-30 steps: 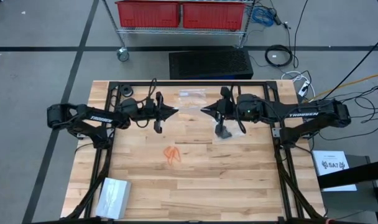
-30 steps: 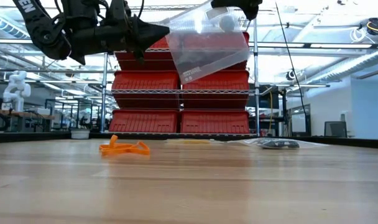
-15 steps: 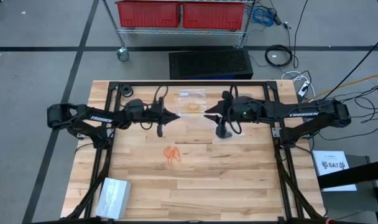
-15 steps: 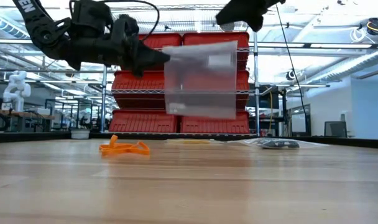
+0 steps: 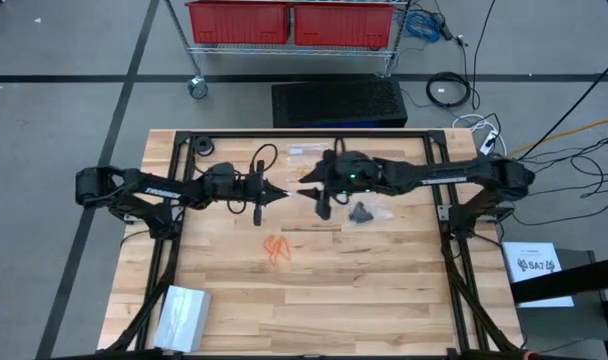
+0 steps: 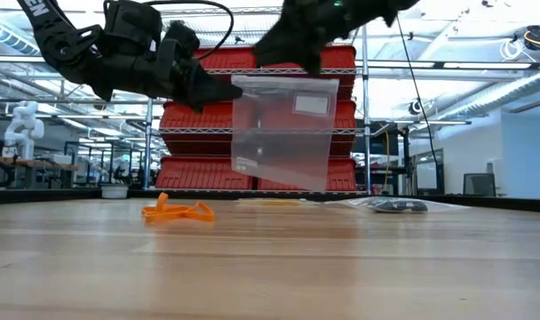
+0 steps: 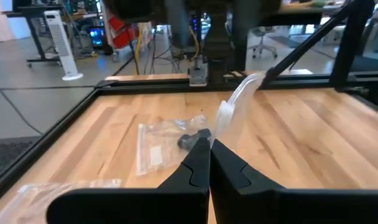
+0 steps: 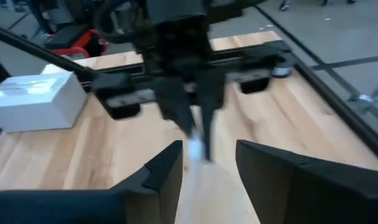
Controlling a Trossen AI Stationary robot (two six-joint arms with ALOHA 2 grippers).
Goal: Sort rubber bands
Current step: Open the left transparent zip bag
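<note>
Above the middle of the bench [image 5: 384, 300], a clear plastic bag [image 6: 283, 133] is held up in the air by the left gripper [image 5: 281, 192], whose two fingers are pressed together on the bag's upper edge. In the left wrist view the pinched film is seen rising from between the closed fingertips [image 7: 201, 149]. In the low view the bag hangs down flat from that grip, well clear of the wood, with a pale label [image 6: 311, 104] near its top corner.

The right gripper [image 5: 304, 192] is placed just opposite, reaching in from the right side and nearly meeting the left one over the bench's centre line. Its fingers [image 8: 167, 171] are seen spread apart in the right wrist view, with nothing caught between them; the left gripper and the bag's top edge are faced directly across the gap.

The orange rubber bands [image 5: 275, 248] are found lying loose in a small heap on the bare wood, nearer the front edge than the grippers and slightly toward the left side. The black rubber bands [image 5: 361, 212] are seen inside a second clear bag lying flat on the bench, toward the right side, just beside the right arm. A third bag [image 5: 302, 152] with a pale content is laid near the far edge. A white box [image 5: 180, 317] rests at the front left corner.
</note>
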